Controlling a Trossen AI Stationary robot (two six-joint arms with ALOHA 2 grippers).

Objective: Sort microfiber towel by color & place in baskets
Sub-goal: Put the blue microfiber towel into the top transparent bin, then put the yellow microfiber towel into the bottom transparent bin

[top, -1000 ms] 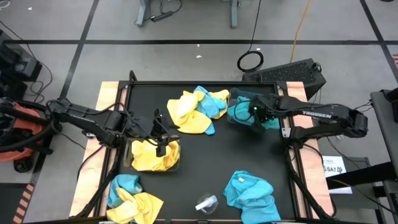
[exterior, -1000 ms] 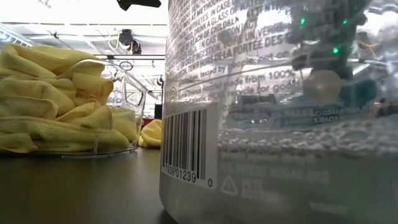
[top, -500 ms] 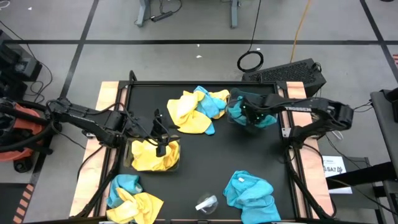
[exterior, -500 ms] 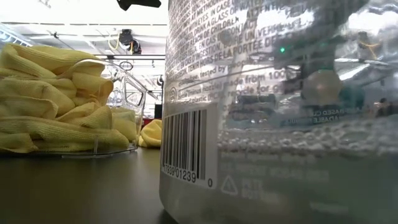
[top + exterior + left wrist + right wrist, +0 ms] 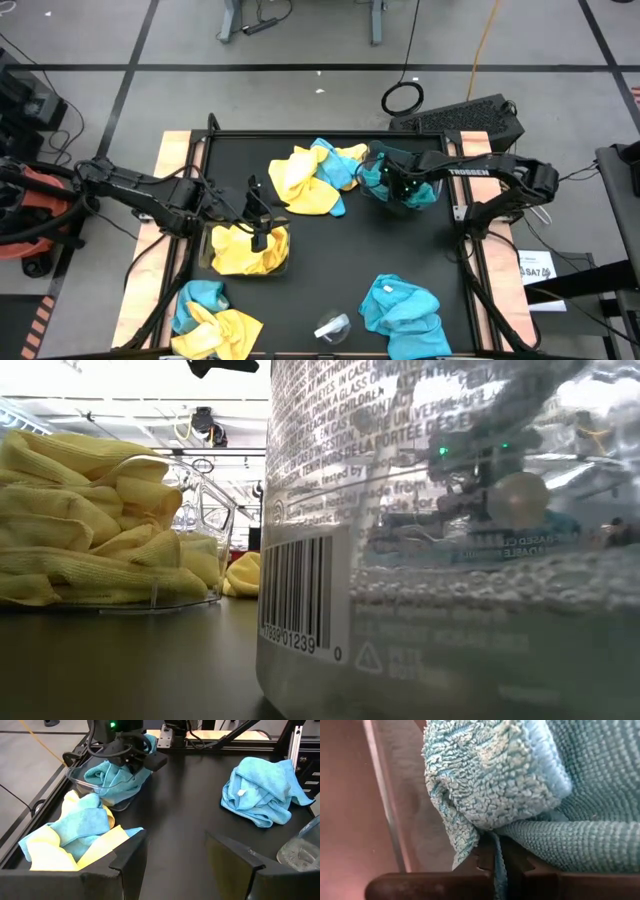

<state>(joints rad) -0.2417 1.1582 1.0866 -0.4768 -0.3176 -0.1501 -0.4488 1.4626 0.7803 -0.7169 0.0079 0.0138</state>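
High view shows the right gripper down inside the far basket, the one with teal towels. Up close in the right wrist view, its fingers are pinched tight on a fold of teal towel, with the clear basket wall just beside. My guess is that it is lowering this cloth onto the teal ones already there, and has not yet let go.

The left gripper hangs over the near basket of yellow towels, fingers spread fairly wide and holding nothing. So the sort reads clearly: yellow goes left, teal goes right.

Plenty is still loose on the bench: a mixed yellow and teal heap at the far middle, touching the teal basket; a second mixed heap at the near left corner; and an all-teal pile at the near right. A small clear bottle stands near the front edge, beside that teal pile.

For writing, the low view is mostly filled by that clear piece, with a barcode reading 39-01239, the words "made from 100%" and French "DE LA PORTÉE DES". The right arm carries white lettering, TROSSEN.
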